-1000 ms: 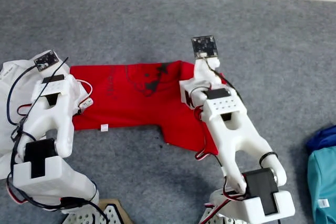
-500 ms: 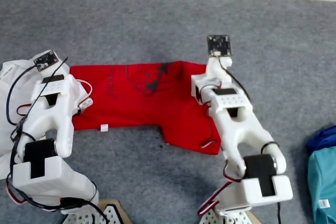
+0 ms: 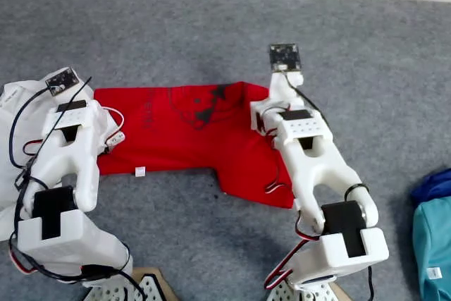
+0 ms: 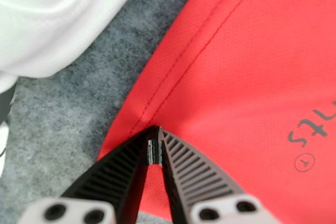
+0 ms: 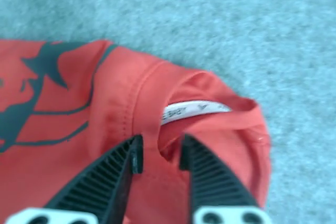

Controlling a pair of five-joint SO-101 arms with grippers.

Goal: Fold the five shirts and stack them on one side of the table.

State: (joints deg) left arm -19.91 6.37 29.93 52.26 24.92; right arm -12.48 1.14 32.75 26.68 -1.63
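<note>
From above, the left arm (image 3: pixel 67 153) covers one end of the red shirt (image 3: pixel 183 132) and part of the white shirt (image 3: pixel 17 100), which the picture's edge cuts off. The right arm (image 3: pixel 310 153) hides the collar. The picture's edge cuts off the blue shirt (image 3: pixel 433 185) and teal shirt (image 3: pixel 431 244). The collar label (image 5: pixel 194 109) is too blurred to read.

A red shirt (image 3: pixel 176 142) with a dark print (image 3: pixel 201 107), a white shirt (image 3: pixel 15 100), a blue shirt (image 3: pixel 435 185) and a teal shirt (image 3: pixel 433 241) on a mottled grey table (image 3: pixel 141 33).

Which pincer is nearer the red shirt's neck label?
Right. The right pincer is open beside the neck label; the left pincer is at the opposite edge of the red shirt, near the white shirt.
</note>
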